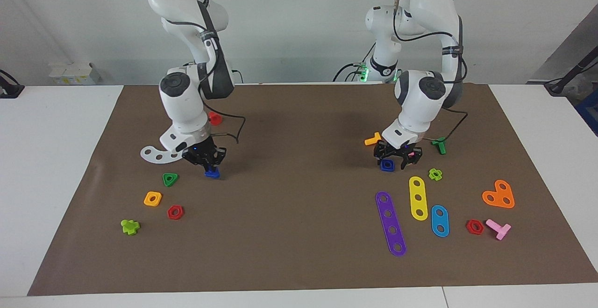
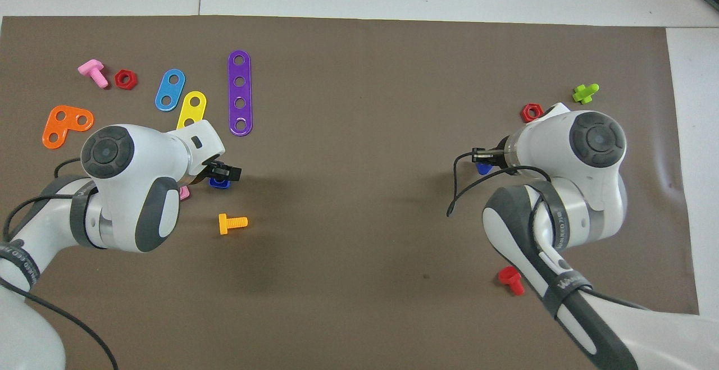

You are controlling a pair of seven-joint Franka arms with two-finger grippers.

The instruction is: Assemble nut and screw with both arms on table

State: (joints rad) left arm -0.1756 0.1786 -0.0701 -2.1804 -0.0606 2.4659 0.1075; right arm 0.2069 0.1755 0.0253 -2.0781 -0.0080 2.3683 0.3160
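The blue screw (image 1: 211, 173) hangs above the brown mat (image 1: 299, 252) at the right arm's end, also in the overhead view (image 2: 482, 168). My right gripper (image 1: 209, 164) holds it, fingers closed around its top. The blue nut (image 1: 387, 165) lies flat on the mat at the left arm's end, also in the overhead view (image 2: 220, 183). My left gripper (image 1: 397, 156) is low over it with its fingers spread. The blue nut sits by one fingertip and a pink nut (image 1: 411, 155) by the other.
Near the left gripper lie an orange bolt (image 1: 373, 139), a green bolt (image 1: 439, 145), a light green piece (image 1: 435, 174) and yellow (image 1: 418, 197), purple (image 1: 390, 223) and blue (image 1: 439, 220) strips. Near the right gripper lie a red bolt (image 1: 214, 118), a white strip (image 1: 156, 154), a green triangle nut (image 1: 170, 179) and an orange nut (image 1: 153, 198).
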